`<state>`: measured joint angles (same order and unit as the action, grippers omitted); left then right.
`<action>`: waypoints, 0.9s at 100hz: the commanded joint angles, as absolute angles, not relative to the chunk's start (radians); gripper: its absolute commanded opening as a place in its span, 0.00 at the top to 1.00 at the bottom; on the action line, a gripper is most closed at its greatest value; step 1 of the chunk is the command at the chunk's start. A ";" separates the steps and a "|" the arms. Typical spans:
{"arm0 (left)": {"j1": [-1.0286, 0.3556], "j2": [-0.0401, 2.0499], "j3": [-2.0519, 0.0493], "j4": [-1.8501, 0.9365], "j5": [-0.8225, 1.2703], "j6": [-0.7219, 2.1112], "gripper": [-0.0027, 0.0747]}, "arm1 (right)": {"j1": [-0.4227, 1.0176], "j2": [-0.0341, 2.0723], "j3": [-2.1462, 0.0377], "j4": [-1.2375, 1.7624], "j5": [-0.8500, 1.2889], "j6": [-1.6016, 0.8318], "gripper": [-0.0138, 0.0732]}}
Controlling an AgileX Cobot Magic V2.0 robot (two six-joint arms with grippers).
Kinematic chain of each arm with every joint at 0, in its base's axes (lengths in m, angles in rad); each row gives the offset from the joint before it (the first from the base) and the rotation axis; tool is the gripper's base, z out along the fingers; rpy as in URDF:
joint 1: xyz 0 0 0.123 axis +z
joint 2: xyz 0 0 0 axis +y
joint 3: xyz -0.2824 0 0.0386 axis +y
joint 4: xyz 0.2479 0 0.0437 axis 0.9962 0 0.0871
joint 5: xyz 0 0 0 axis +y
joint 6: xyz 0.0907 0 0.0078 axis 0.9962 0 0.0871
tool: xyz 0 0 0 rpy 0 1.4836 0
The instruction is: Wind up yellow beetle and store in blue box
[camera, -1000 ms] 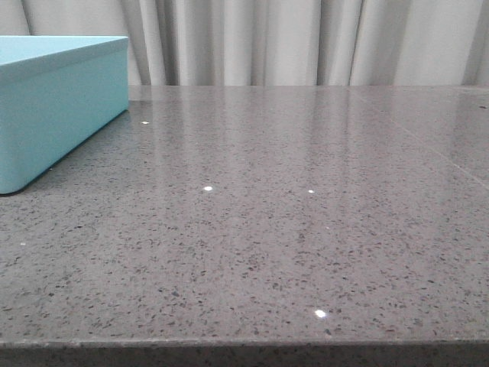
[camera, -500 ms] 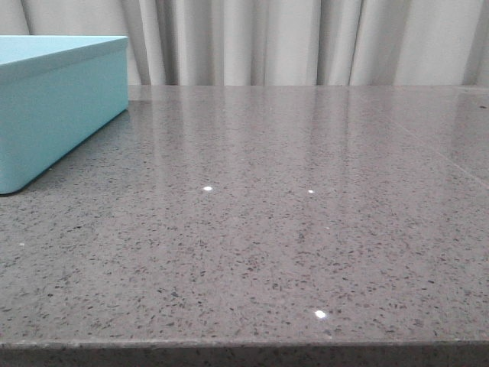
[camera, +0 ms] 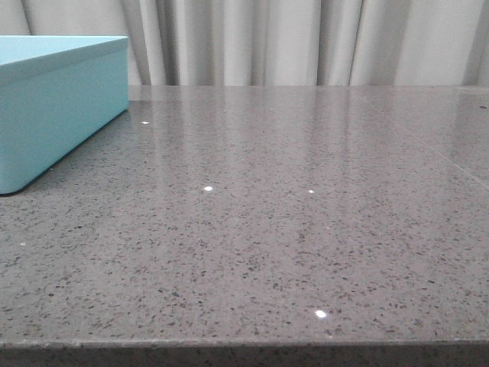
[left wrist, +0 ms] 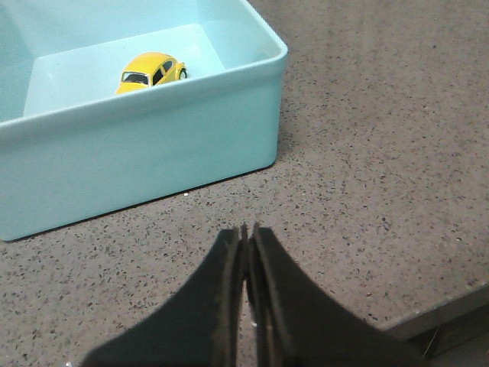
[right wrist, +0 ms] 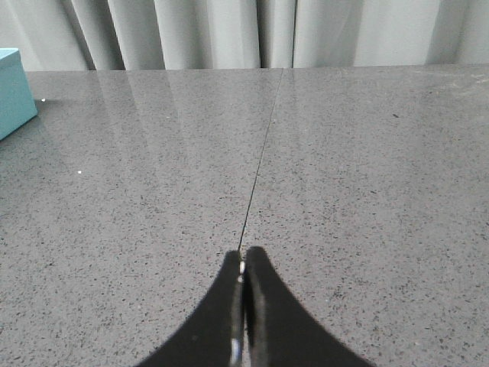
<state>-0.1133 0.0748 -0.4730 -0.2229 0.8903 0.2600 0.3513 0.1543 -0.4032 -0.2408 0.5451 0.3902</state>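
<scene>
The left gripper (left wrist: 246, 233) hangs over the speckled grey stone tabletop (left wrist: 367, 168), its dark fingers pressed together on nothing. Just beyond it stands the large light turquoise plastic box (left wrist: 153, 134). The small glossy yellow toy beetle car (left wrist: 152, 72) sits on the box's floor, behind the near wall. The right gripper (right wrist: 242, 264), also closed and empty, hovers over bare tabletop well apart from the box.

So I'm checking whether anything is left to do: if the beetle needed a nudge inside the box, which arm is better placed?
Left, probably. Its shut gripper faces the blue box holding the yellow beetle; the right gripper sees only the box's corner.
</scene>
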 commanded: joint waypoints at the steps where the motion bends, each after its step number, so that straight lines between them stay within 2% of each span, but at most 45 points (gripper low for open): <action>1: -0.111 0.089 -0.493 -0.223 0.794 0.241 0.99 | 0.351 0.164 -0.428 -0.264 0.460 0.383 0.92; 10: -0.111 0.089 -0.451 -0.189 0.674 0.171 0.99 | 0.351 0.164 -0.428 -0.264 0.460 0.383 0.92; 27: -0.111 0.089 -0.314 -0.137 0.285 0.123 0.99 | 0.351 0.164 -0.428 -0.264 0.460 0.383 0.92; 41: -0.106 0.089 -0.204 -0.134 0.080 0.076 0.99 | 0.351 0.164 -0.428 -0.264 0.460 0.383 0.92; 56: -0.057 0.049 -0.103 -0.055 0.022 -0.048 0.99 | 0.351 0.164 -0.428 -0.264 0.460 0.383 0.92; 76: -0.020 -0.039 0.020 -0.072 0.000 -0.059 0.99 | 0.351 0.164 -0.428 -0.264 0.460 0.383 0.92; 90: -0.017 -0.037 0.021 -0.080 0.077 -0.057 0.99 | 0.351 0.166 -0.428 -0.264 0.460 0.383 0.92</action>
<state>-0.0216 -0.0052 0.0000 -0.0688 0.1324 -0.0464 0.3513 0.1543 -0.4032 -0.2408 0.5408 0.3902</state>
